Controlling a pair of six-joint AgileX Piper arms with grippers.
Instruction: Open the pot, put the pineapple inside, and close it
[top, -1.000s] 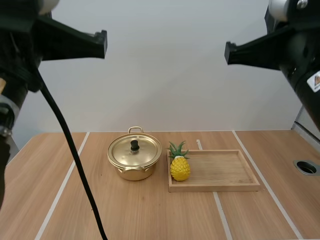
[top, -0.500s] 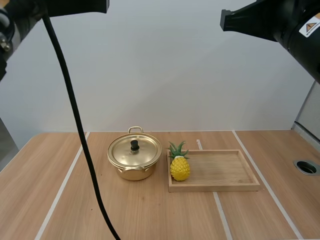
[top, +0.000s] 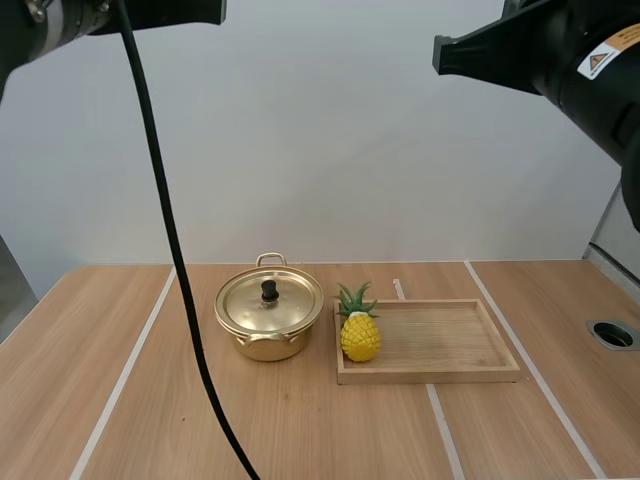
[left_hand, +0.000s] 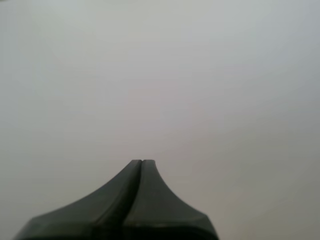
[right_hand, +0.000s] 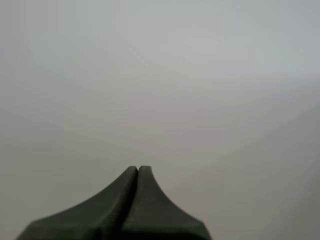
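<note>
Both arms are raised high, well above the table (top: 300, 430). The left gripper (left_hand: 142, 161) has its two black fingers pressed flat together into a single dark wedge, with only a thin seam between them and nothing in its hold. The right gripper (right_hand: 138, 167) is the same: its fingers are closed against each other and grip nothing.

From where the grippers hang, all the task's things lie far below, in the stretch between the two. The pot (top: 268, 318), a shiny gold one, stands on the table well beneath the left gripper and a little inward of it, towards the right gripper's side. Its lid (top: 272, 302) sits squarely on top, with the black knob (top: 269, 291) upright in the middle, so the pot is closed. One small loop handle shows at the pot's far rim.

The pineapple (top: 360, 335) is well below the right gripper and inward of it, towards the left gripper. It stands upright, its green leaves pointing up, in the end of the wooden tray (top: 450, 372) nearest the pot, just beside the pot's wall. The two do not touch. The tray runs on from there under the right gripper's side, and neither gripper is near anything on the table
</note>
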